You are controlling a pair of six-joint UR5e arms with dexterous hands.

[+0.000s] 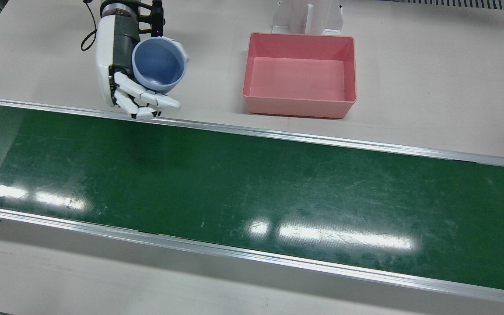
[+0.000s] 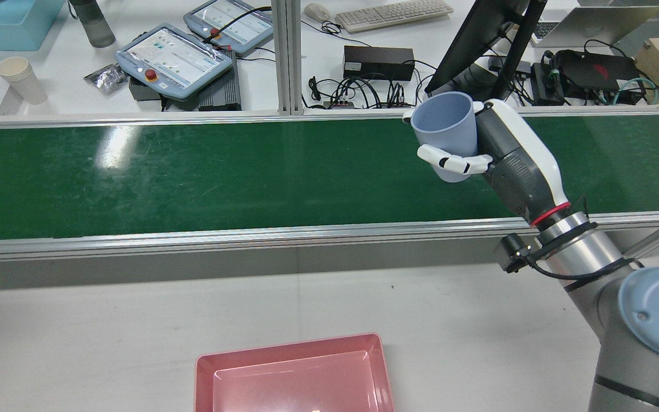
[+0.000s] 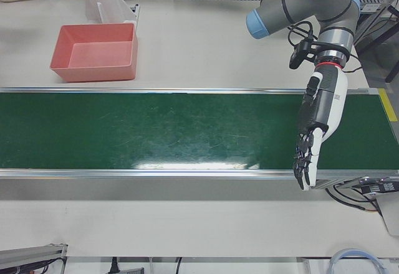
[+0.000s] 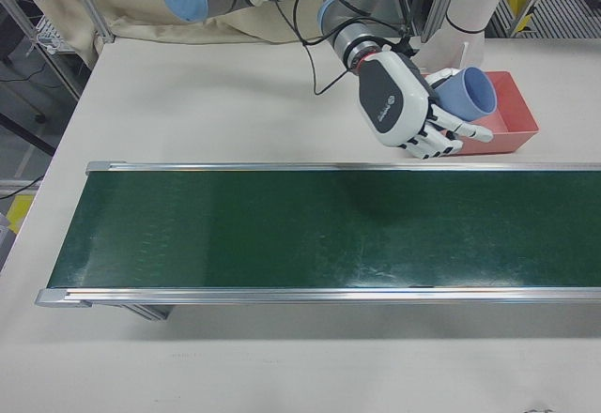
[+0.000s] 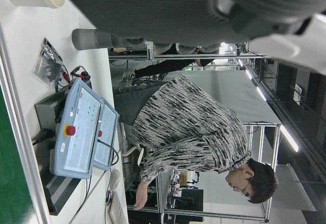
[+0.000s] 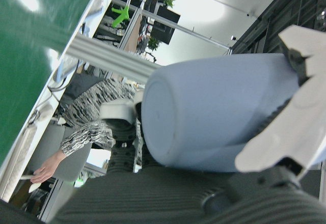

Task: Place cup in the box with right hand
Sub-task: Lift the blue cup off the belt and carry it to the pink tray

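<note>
My right hand (image 1: 118, 57) is shut on a light blue cup (image 1: 159, 64) and holds it in the air, mouth up, fingers (image 1: 145, 98) wrapped round its side. The cup hangs over the beige table by the belt's edge, well to the left of the pink box (image 1: 300, 111) in the front view. The box is empty. The rear view shows the hand (image 2: 512, 160), the cup (image 2: 444, 131) and the box (image 2: 203, 377); the right-front view shows the cup (image 4: 470, 94) next to the box (image 4: 516, 127). My left hand (image 3: 315, 131) is open and empty over the belt's far end.
The green conveyor belt (image 1: 252, 192) with metal rails runs across the table in front of the box. A white pedestal (image 1: 306, 17) stands just behind the box. Teach pendants (image 2: 175, 57), cables and a monitor lie beyond the belt on the operators' side.
</note>
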